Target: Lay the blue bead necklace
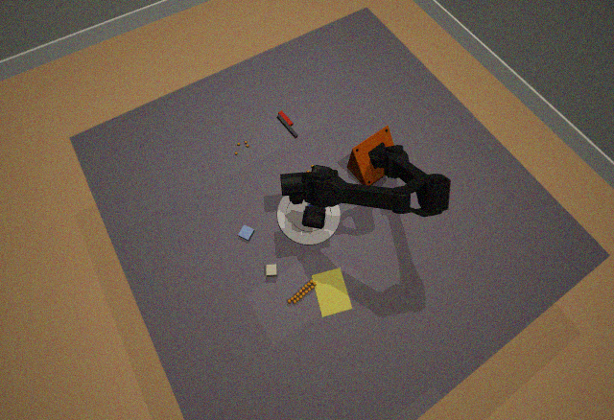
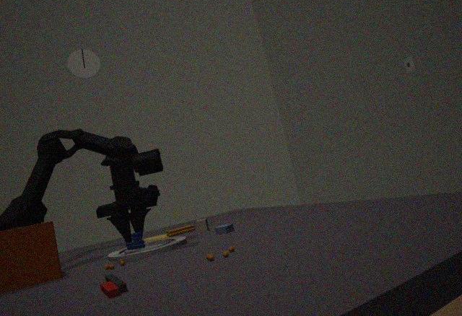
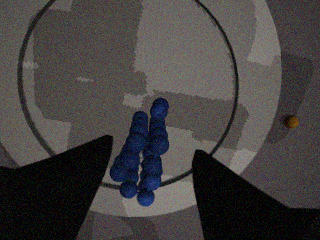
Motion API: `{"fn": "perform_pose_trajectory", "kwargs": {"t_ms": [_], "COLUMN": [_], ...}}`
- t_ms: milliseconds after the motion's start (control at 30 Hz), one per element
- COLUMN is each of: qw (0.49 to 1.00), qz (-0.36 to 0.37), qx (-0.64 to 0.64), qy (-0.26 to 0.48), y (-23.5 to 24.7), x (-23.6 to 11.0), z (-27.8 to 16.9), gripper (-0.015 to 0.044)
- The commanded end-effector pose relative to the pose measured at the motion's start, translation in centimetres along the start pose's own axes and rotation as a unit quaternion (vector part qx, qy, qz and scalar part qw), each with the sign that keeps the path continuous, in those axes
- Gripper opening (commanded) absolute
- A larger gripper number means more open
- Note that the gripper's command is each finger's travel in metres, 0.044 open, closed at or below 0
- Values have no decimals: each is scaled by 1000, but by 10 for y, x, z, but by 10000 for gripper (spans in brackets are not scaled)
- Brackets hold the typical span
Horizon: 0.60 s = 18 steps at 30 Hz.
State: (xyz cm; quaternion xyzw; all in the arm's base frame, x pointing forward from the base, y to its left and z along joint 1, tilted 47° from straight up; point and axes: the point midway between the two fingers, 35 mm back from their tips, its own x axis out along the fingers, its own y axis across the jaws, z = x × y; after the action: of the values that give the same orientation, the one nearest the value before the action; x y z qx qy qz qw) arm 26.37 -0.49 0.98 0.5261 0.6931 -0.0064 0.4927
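The blue bead necklace [image 3: 145,150] [image 2: 135,244] lies bunched in a short doubled heap on the round white bead board [image 1: 290,227] [image 2: 167,242] [image 3: 260,75]. The heap sits inside the board's thin dark ring groove [image 3: 235,85] and crosses it at the near end. My gripper [image 3: 153,150] [image 2: 132,232] points straight down over the board. Its two dark fingers stand on either side of the heap, with gaps between fingers and beads. In the top view the arm hides the necklace.
An orange bead strand [image 1: 300,291] lies beside a yellow sheet [image 1: 331,291]. A cream cube [image 1: 271,269], a light blue tile [image 1: 246,232], a red and grey block [image 1: 286,122] and loose orange beads [image 1: 242,145] [image 3: 292,121] lie around. The orange arm base [image 1: 369,157] stands behind the board.
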Motion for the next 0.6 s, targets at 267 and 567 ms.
{"fn": "perform_pose_trajectory", "kwargs": {"t_ms": [267,567], "qw": [1000,1000], "qz": [0,0], "qx": [-1,-1], "qy": [0,0], "y": [0,0], "x": [0,0], "z": [0,0], "gripper": [26,0]}}
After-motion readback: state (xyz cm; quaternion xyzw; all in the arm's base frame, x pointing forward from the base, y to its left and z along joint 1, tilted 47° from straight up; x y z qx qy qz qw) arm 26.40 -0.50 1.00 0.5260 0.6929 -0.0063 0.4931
